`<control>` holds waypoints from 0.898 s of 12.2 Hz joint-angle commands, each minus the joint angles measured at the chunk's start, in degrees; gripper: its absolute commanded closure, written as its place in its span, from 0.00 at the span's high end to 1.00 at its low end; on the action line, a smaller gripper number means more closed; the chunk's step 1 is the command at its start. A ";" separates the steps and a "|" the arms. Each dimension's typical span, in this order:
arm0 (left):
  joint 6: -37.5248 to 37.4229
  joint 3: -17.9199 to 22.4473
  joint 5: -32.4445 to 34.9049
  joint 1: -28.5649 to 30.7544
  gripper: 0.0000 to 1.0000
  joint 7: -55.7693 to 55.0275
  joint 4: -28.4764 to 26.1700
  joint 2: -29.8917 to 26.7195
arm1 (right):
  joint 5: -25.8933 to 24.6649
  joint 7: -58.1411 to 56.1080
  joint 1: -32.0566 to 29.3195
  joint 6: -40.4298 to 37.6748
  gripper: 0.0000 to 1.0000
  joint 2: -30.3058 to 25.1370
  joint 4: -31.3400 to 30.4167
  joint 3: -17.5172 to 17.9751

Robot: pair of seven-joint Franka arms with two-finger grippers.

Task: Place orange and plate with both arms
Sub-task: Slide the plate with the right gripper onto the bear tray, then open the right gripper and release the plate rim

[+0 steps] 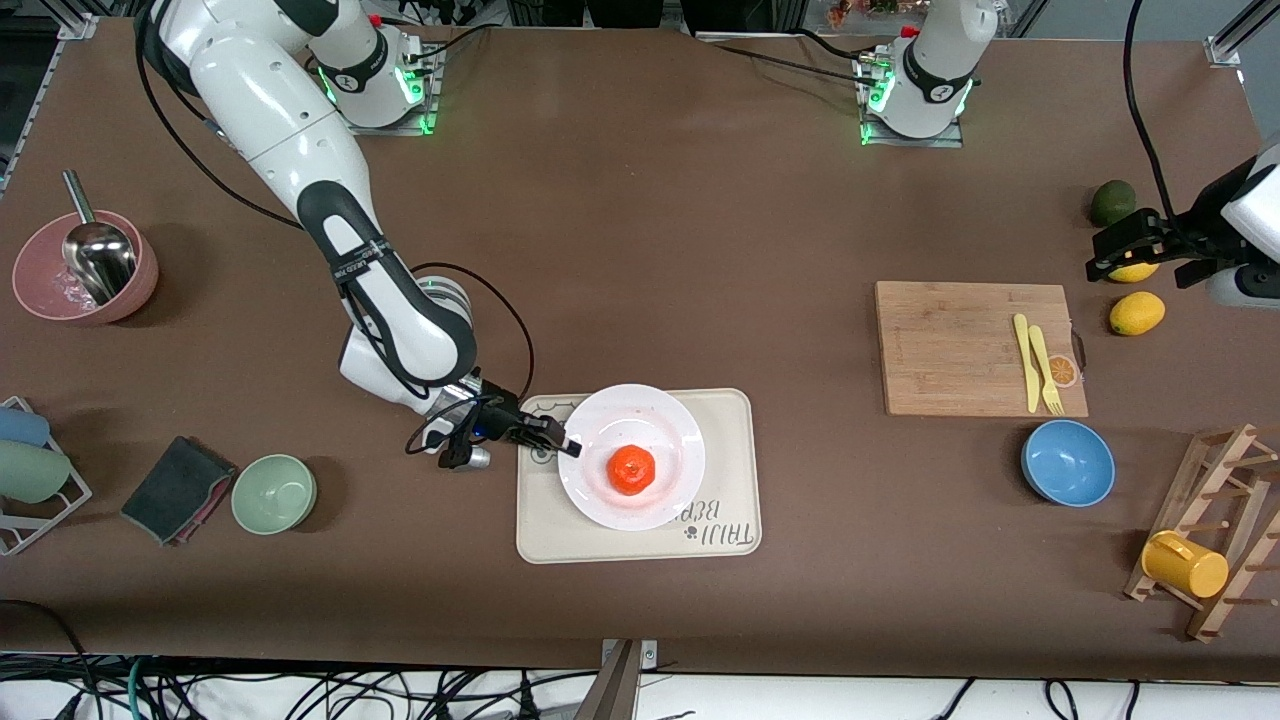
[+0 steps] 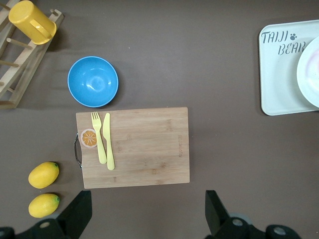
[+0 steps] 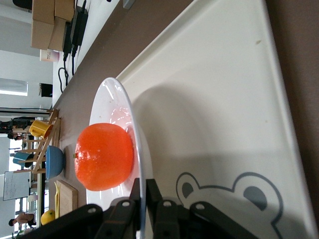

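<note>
On the tray [image 1: 730, 420] your plate [image 1: 660, 420] sits with the orange [image 1: 631, 469] on it, so most looks done. Your right gripper [image 1: 562, 441] pinches the plate rim, clamped tight; you have the release left. Your left gripper [image 1: 1128, 250] waits, jaws wide, over the lemons [image 1: 1137, 313]. Brown table [image 1: 640, 250], cables along its edge, cluttered lab.

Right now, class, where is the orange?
The orange sits on the plate, which the shut right gripper pinches by its rim over the tray, toward the right arm's end of the table.
</note>
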 commanded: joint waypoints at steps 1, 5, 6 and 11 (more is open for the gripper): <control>-0.74 0.02 -0.92 -0.09 1.00 0.11 0.72 0.32 | -1.35 0.85 0.50 0.59 0.00 1.40 2.19 0.01; -0.74 0.02 -1.00 -0.09 1.00 0.11 0.72 0.32 | -1.53 -0.12 0.33 0.68 1.00 1.84 2.01 0.01; -0.74 0.02 -0.92 -0.09 1.00 0.11 0.72 0.32 | -1.53 -1.17 0.24 0.68 1.00 1.75 2.01 0.01; -0.74 0.02 -1.01 -0.09 1.00 0.20 0.72 0.32 | -13.47 -0.74 -0.55 -3.16 1.00 -4.03 -1.05 -3.31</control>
